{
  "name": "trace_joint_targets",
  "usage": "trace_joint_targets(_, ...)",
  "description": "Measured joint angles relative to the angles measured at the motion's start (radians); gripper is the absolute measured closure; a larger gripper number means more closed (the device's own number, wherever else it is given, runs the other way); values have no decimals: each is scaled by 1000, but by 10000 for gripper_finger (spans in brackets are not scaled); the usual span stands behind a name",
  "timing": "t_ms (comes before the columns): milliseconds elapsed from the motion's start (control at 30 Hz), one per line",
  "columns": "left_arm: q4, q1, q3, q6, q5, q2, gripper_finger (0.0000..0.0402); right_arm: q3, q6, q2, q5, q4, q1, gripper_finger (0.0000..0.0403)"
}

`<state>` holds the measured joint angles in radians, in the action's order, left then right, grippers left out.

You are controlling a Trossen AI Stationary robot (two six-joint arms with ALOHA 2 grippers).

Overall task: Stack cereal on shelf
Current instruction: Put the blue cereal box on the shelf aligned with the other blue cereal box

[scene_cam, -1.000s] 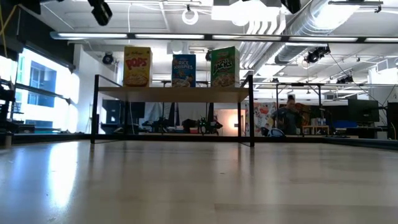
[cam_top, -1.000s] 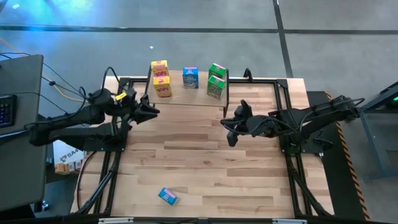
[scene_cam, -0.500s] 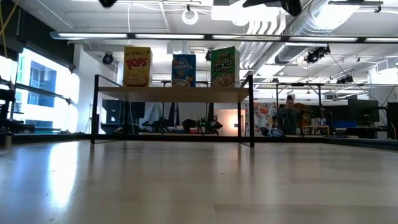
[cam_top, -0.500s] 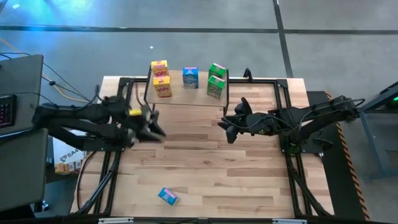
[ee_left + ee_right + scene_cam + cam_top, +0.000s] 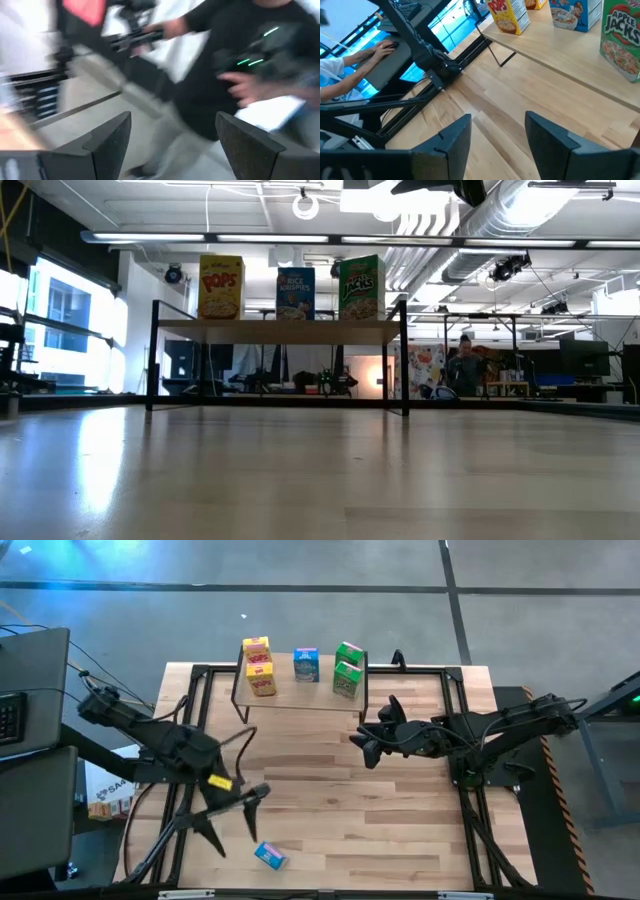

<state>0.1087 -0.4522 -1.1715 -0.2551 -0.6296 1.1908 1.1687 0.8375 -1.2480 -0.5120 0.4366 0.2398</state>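
Observation:
The shelf (image 5: 300, 695) stands at the table's far edge. On its top stand two yellow cereal boxes (image 5: 261, 678), a blue one (image 5: 306, 665) and two green ones (image 5: 347, 678), all upright. Another blue cereal box (image 5: 270, 856) lies flat on the table near the front edge. My left gripper (image 5: 236, 819) hovers open just to the far-left of that box and touches nothing. My right gripper (image 5: 364, 740) hangs open in front of the shelf's right end, with nothing between its fingers (image 5: 455, 145).
Black frame rails (image 5: 185, 810) run along the table's left and right sides. Bare wood (image 5: 350, 810) fills the table's middle. A person (image 5: 220, 75) stands beyond the table's edge in the left wrist view, and a hand (image 5: 385, 49) rests at a desk in the right wrist view.
My left gripper has swung from the shelf's left end toward the table's near edge. It now hangs by the lying blue box, and its fingers have spread wide. My right gripper has stayed where it was. No box has moved.

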Motion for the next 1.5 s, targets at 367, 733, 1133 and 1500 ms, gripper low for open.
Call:
trace_joint_targets(367,642,-176,-301,396,506,272,124,0,-17,0,16,38,0,224)
trace_joint_targets(733,655,-270,-297,325,790,501,125,0,-34,0,38,91,0,224)
trace_joint_targets(1133,654,-277,-246,204,766,535,125,0,-34,0,43,144,0,224)
trace_joint_targets(1500,620,-276,-190,178,714,533,125,0,-34,0,41,160,0,224)
